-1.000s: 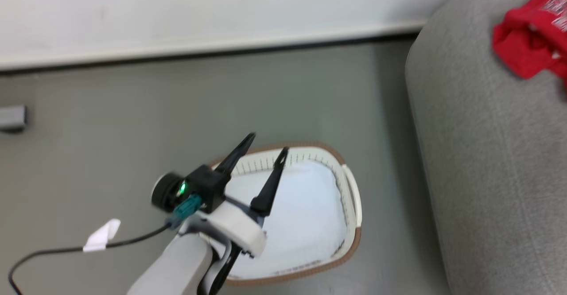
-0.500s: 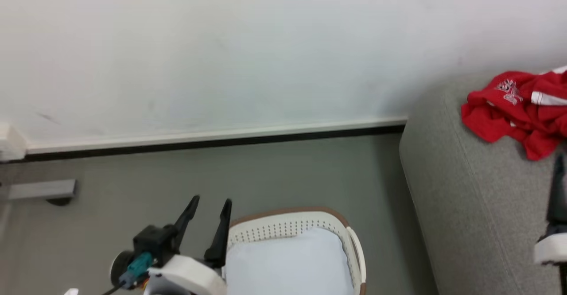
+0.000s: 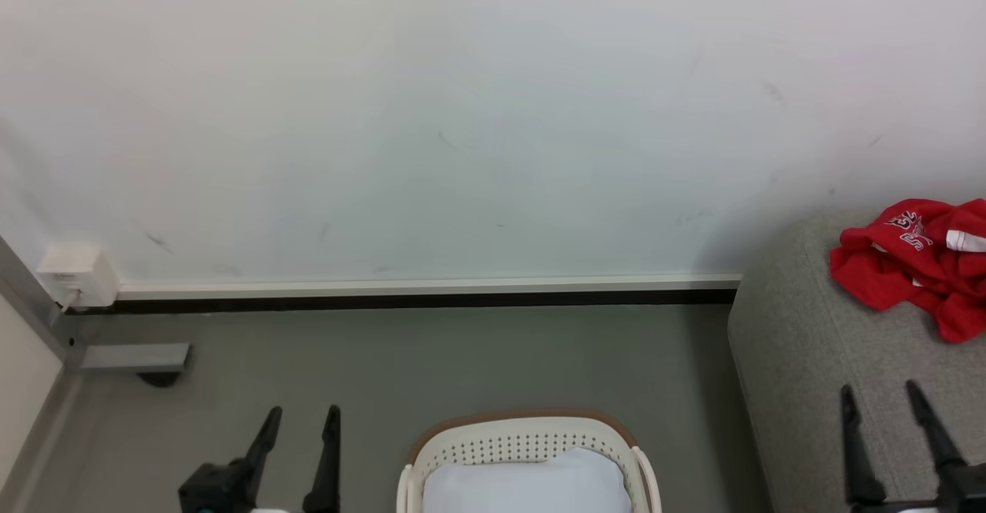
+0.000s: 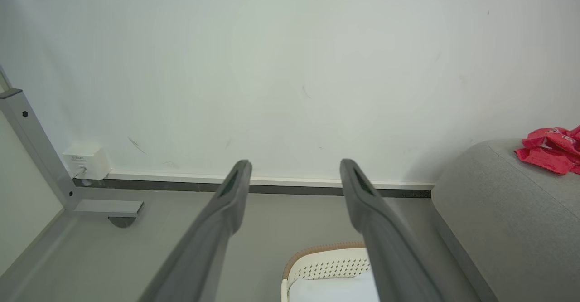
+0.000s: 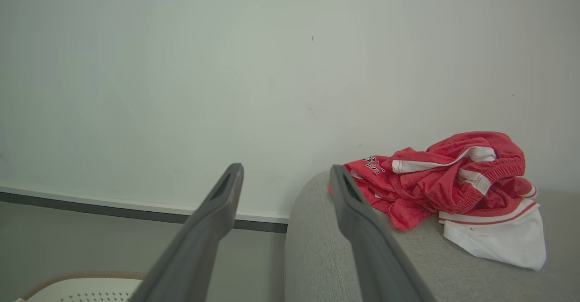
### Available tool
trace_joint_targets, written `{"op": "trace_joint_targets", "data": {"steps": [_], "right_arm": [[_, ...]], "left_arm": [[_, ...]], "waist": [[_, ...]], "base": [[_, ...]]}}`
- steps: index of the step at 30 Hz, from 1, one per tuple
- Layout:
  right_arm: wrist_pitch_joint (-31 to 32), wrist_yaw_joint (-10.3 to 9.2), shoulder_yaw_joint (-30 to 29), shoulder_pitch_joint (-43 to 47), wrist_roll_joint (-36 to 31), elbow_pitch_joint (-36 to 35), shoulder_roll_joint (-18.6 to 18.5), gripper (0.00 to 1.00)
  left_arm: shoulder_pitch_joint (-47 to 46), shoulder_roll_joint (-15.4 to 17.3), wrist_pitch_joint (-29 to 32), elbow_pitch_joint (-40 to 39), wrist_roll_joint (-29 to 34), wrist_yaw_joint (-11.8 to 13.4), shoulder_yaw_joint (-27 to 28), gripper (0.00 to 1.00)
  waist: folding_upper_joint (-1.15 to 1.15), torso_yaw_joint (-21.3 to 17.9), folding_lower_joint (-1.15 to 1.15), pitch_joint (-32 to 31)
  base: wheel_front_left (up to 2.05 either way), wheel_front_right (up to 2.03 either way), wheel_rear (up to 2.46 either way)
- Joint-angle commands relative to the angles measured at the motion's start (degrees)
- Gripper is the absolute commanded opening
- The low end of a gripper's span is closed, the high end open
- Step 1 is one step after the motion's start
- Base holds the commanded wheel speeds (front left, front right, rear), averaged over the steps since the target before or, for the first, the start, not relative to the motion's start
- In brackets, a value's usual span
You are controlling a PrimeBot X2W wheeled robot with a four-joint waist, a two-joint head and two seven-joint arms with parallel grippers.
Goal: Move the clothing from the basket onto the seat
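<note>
The red clothing with white panels lies crumpled on the grey seat at the right; it also shows as clothing on the seat and as clothing. The cream basket with a brown rim stands on the floor at bottom centre and holds a pale blue-white pad. My left gripper is open, left of the basket, with nothing between its fingers. My right gripper is open above the seat's front, apart from the clothing.
A white wall with a dark-edged skirting board runs behind everything. A grey metal frame foot and a white wall box sit at the far left. Grey floor lies between the wall and the basket.
The head camera has tilted up, so the wall takes more of the picture and the basket sits lower. My left gripper has drawn back off the basket to its left; the right gripper has come into view.
</note>
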Motion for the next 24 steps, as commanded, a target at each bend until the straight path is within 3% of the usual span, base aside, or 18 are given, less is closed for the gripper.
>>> {"op": "trace_joint_targets", "data": {"steps": [1, 10, 24], "right_arm": [[0.0, -0.15, 0.6, 1.2, 0.1, 0.2, 0.3, 1.00], [0.0, -0.15, 5.6, 4.0, 4.3, 1.6, 0.3, 1.00], [0.0, -0.15, 7.0, 3.3, 6.0, 3.6, 0.3, 1.00]], "left_arm": [[0.9, -0.3, 0.0, -0.1, 0.6, -0.4, 0.8, 1.00], [3.8, -3.5, 0.0, 0.3, 4.6, -3.2, 7.1, 1.00], [3.9, -6.5, 0.0, 1.5, 8.7, -7.3, 12.3, 1.00]], "waist": [[0.00, 0.1, 0.02, -0.2], [0.00, 0.0, 0.02, -1.1], [0.00, -0.1, 0.02, -1.7]], "base": [[0.00, 0.00, 0.00], [0.00, 0.00, 0.00], [0.00, 0.00, 0.00]]}}
